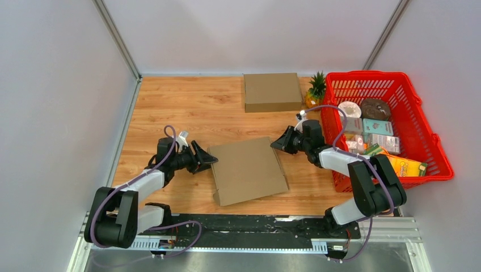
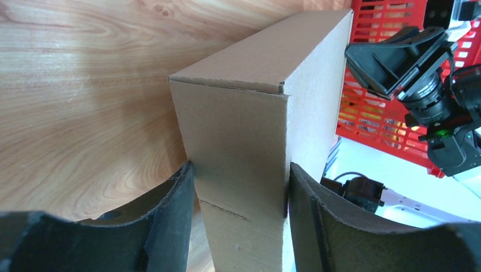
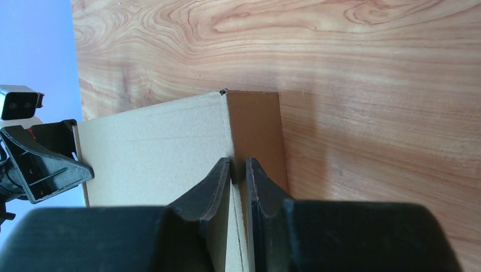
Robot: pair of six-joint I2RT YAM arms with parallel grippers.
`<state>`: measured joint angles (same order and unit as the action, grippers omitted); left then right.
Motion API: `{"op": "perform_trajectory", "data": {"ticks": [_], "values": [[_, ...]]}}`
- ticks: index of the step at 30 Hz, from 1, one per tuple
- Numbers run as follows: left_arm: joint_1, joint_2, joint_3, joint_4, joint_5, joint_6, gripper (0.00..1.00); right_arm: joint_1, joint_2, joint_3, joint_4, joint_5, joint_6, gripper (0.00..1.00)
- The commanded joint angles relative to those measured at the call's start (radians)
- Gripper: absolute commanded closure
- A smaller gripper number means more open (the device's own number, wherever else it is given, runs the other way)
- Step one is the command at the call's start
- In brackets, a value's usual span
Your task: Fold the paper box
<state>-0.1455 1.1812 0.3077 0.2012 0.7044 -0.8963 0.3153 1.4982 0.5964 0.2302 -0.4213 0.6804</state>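
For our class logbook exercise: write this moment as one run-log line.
object: paper box | left gripper: clamps its end | right gripper: pinches its side wall

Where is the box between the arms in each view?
Top external: box at centre.
Left wrist: box fills the centre, its end nearest the camera.
Right wrist: box lower left, its corner at centre.
Shared landmark: wooden table under it.
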Motion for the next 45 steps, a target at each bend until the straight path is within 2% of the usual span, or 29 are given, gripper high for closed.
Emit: {"op": "perform_trajectory", "data": {"ticks": [1, 3, 4, 8, 11, 14, 18, 23, 26, 29, 30, 36, 42, 44, 45], "values": [[-0.022, -0.071, 0.037, 0.115, 0.055, -0.044, 0.46, 0.005, 0.089, -0.053, -0.203, 0.096, -0.084, 0.83], [-0.022, -0.098, 0.050, 0.063, 0.037, -0.036, 0.46, 0.004, 0.086, -0.063, -0.189, 0.081, -0.078, 0.83], [-0.022, -0.107, 0.062, 0.025, 0.024, -0.020, 0.37, 0.004, 0.089, -0.064, -0.183, 0.070, -0.073, 0.85], [-0.020, -0.205, 0.051, -0.115, -0.080, 0.008, 0.24, -0.018, 0.100, -0.084, -0.175, 0.084, -0.055, 0.93], [-0.009, -0.305, 0.004, -0.138, -0.131, -0.015, 0.23, -0.050, 0.088, -0.102, -0.158, 0.084, -0.047, 0.94], [-0.002, -0.341, -0.027, -0.112, -0.123, -0.041, 0.23, -0.059, 0.096, -0.099, -0.163, 0.081, -0.042, 0.94], [-0.002, -0.293, -0.061, 0.026, -0.080, -0.101, 0.23, -0.076, 0.128, -0.093, -0.154, 0.058, -0.033, 0.94], [0.000, -0.267, -0.041, -0.005, -0.103, -0.092, 0.22, -0.091, 0.131, -0.096, -0.150, 0.047, -0.028, 0.94], [0.000, -0.244, -0.012, -0.084, -0.112, -0.056, 0.22, -0.093, 0.140, -0.090, -0.154, 0.046, -0.033, 0.94], [0.000, -0.197, -0.038, -0.013, -0.079, -0.095, 0.22, -0.094, 0.140, -0.090, -0.149, 0.039, -0.033, 0.94], [-0.002, -0.177, -0.047, 0.074, -0.063, -0.114, 0.22, -0.094, 0.140, -0.092, -0.149, 0.041, -0.032, 0.95], [-0.017, -0.026, -0.068, 0.306, 0.009, -0.190, 0.22, -0.094, 0.145, -0.092, -0.144, 0.038, -0.033, 0.94], [-0.046, 0.034, -0.041, 0.406, 0.050, -0.237, 0.22, -0.091, 0.142, -0.092, -0.137, 0.027, -0.038, 0.94], [-0.046, 0.020, -0.048, 0.406, 0.053, -0.251, 0.27, -0.084, 0.128, -0.090, -0.137, 0.010, -0.039, 0.92], [-0.046, 0.017, -0.047, 0.386, 0.055, -0.256, 0.35, -0.079, 0.117, -0.086, -0.155, 0.009, -0.041, 0.91]]}}
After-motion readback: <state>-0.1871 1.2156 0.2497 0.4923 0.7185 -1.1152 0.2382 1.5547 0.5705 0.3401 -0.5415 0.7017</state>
